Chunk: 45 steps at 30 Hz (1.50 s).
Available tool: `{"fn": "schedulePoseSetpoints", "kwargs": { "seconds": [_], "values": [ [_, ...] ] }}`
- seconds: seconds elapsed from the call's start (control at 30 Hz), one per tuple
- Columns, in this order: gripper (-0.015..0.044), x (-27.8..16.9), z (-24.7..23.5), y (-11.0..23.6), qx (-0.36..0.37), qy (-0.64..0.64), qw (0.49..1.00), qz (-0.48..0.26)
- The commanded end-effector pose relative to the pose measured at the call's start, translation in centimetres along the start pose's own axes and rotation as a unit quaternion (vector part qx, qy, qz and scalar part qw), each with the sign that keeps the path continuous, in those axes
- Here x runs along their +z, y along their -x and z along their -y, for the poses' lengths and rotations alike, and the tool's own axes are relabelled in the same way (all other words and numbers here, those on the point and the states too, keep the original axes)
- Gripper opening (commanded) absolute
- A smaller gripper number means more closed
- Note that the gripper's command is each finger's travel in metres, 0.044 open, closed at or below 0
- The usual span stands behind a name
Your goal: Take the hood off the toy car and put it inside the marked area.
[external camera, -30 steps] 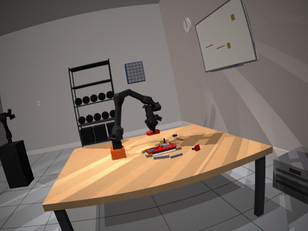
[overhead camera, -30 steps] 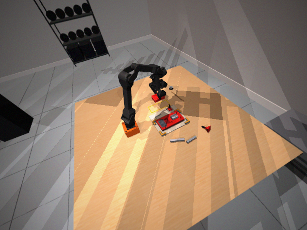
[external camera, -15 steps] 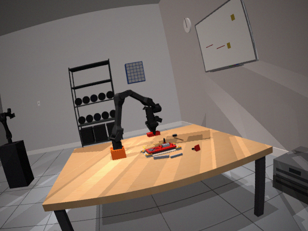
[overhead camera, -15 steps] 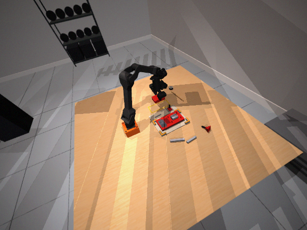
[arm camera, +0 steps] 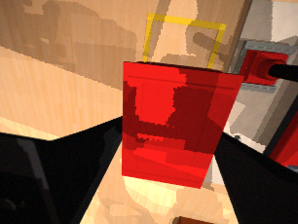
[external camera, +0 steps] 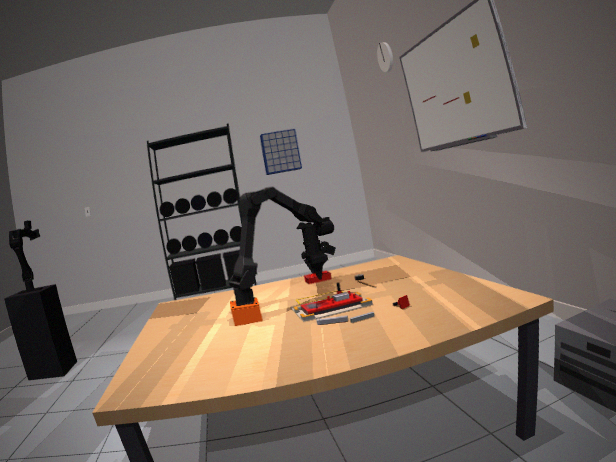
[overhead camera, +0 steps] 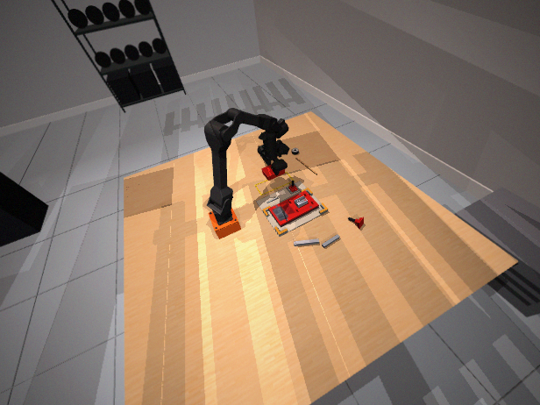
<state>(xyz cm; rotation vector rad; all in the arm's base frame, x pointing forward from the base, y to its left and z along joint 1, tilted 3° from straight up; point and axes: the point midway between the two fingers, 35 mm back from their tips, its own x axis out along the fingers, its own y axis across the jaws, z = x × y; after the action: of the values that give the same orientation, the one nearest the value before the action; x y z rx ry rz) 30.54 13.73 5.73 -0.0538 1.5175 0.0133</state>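
My gripper (overhead camera: 273, 169) (external camera: 316, 273) (arm camera: 168, 128) is shut on the red hood (overhead camera: 267, 172) (external camera: 323, 277) (arm camera: 177, 129), a flat red panel held between the two black fingers a little above the table. The marked area is a yellow outline (overhead camera: 261, 181) (arm camera: 185, 20) on the wood. In the wrist view the hood covers its near edge. In the top view the hood hangs over the outline's far side. The red toy car (overhead camera: 293, 209) (external camera: 332, 302) (arm camera: 288, 146) sits on its plate just in front of the outline, apart from the hood.
The car's grey plate (overhead camera: 280, 230) has orange corners. Two grey bars (overhead camera: 306, 242) (overhead camera: 330, 240) and a small red part (overhead camera: 358, 222) lie in front of it. A black wheel (overhead camera: 295, 152) and a thin rod (overhead camera: 306, 166) lie to the right of the gripper. The arm's orange base (overhead camera: 224, 224) stands left.
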Motion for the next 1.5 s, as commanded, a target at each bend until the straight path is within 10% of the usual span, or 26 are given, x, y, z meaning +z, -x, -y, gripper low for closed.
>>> {"fn": "schedulePoseSetpoints", "kwargs": {
  "seconds": [0.0,1.47],
  "values": [
    [0.0000,-0.1,0.1,-0.5,-0.002,-0.001,1.000,-0.001],
    [0.0000,-0.3,0.2,-4.1,-0.003,-0.001,1.000,-0.001]
  ]
}}
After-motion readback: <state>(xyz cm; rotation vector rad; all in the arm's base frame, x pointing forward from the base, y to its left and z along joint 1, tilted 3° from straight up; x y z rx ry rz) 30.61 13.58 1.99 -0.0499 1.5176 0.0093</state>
